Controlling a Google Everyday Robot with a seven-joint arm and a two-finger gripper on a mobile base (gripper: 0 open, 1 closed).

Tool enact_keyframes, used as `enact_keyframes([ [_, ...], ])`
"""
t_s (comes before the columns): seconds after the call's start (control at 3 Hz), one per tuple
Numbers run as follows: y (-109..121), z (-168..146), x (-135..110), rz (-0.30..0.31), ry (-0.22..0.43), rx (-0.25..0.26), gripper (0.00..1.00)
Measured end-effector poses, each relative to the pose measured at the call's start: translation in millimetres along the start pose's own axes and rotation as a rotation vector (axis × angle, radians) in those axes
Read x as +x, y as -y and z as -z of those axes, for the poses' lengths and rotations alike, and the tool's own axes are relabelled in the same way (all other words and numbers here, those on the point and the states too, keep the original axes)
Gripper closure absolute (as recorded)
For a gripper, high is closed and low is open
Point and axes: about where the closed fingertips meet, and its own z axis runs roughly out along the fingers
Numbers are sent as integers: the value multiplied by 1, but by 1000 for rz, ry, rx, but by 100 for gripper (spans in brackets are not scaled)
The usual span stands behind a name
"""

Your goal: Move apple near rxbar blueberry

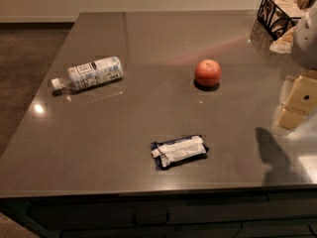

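Observation:
The apple (208, 72), small, round and red-orange, sits on the grey table (99, 148) right of centre. The rxbar blueberry (179, 151), a flat dark navy bar with a white label panel, lies nearer the front edge, below and slightly left of the apple, well apart from it. My gripper (296, 103), with pale yellow parts, hangs at the right edge of the view above the table, to the right of the apple and apart from it. It holds nothing that I can see.
A clear plastic bottle with a white label (89, 74) lies on its side at the left. A black wire basket (280, 13) with packets stands at the back right corner. The gripper's shadow (272, 152) falls on the table at the right front.

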Motion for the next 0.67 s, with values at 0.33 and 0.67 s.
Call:
enact_keyframes([
  [0.33, 0, 0, 0, 0, 0, 0, 0],
  [0.67, 19, -11, 1, -109, -3, -8, 0],
])
